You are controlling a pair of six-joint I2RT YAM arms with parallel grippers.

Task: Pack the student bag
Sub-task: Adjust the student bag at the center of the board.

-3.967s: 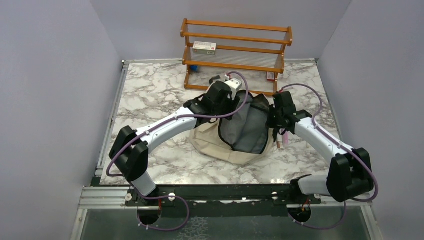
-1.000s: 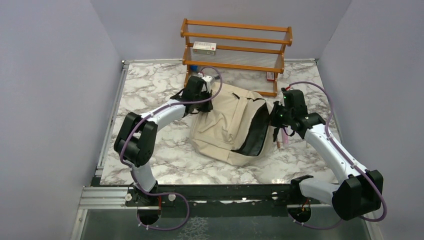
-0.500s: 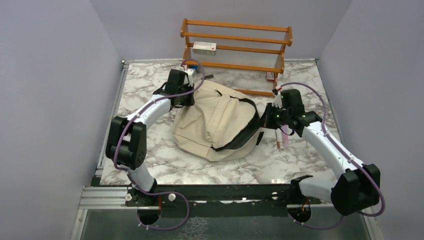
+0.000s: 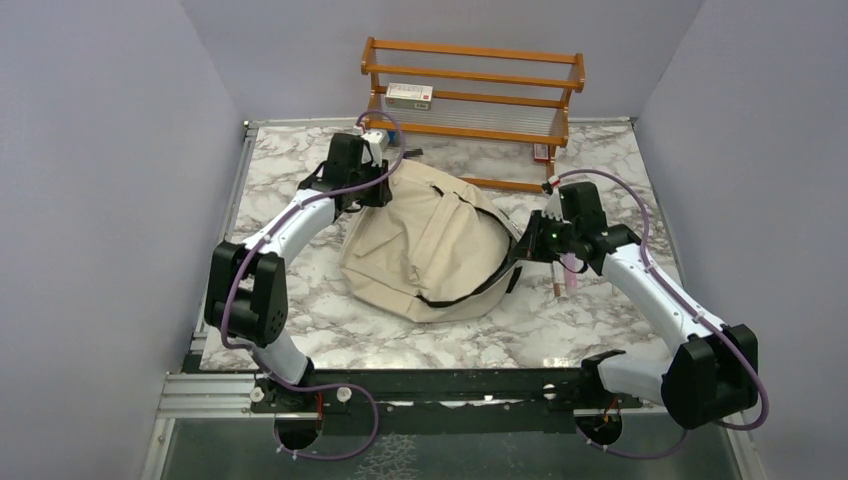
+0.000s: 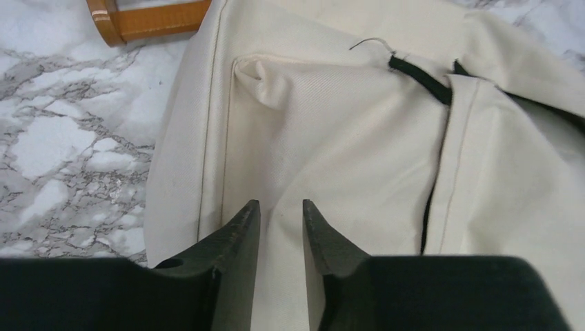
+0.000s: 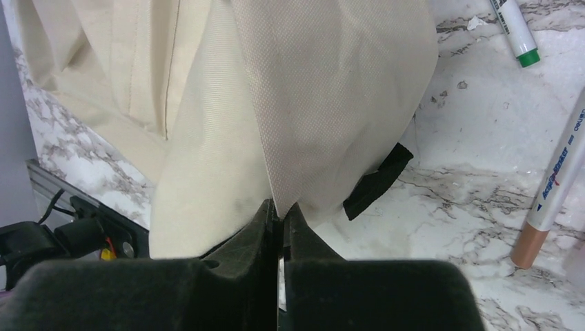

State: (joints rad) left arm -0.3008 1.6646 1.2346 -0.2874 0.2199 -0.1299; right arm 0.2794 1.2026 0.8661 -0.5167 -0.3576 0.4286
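The student bag (image 4: 430,245), a big cream canvas backpack with black straps, lies slumped in the middle of the marble table, cream side up. My left gripper (image 4: 376,193) is at the bag's far left corner. In the left wrist view its jaws (image 5: 281,207) stand a little apart over the cream fabric (image 5: 331,138), and nothing is pinched between them. My right gripper (image 4: 528,242) is at the bag's right edge. It is shut (image 6: 279,207) on a fold of the bag's cream cloth (image 6: 324,89), next to a black strap end (image 6: 378,183).
A wooden rack (image 4: 470,100) stands at the back with a small box (image 4: 409,94) on its shelf; its foot (image 5: 145,17) is close to my left gripper. Pens (image 4: 568,272) lie on the table right of the bag, among them a green-capped marker (image 6: 514,31) and a brown-tipped pen (image 6: 552,193).
The bag was drawn left and its open flap laid back over the opening, so its dark lining no longer shows. My left gripper has let go of the fabric and opened. The right one keeps its hold.
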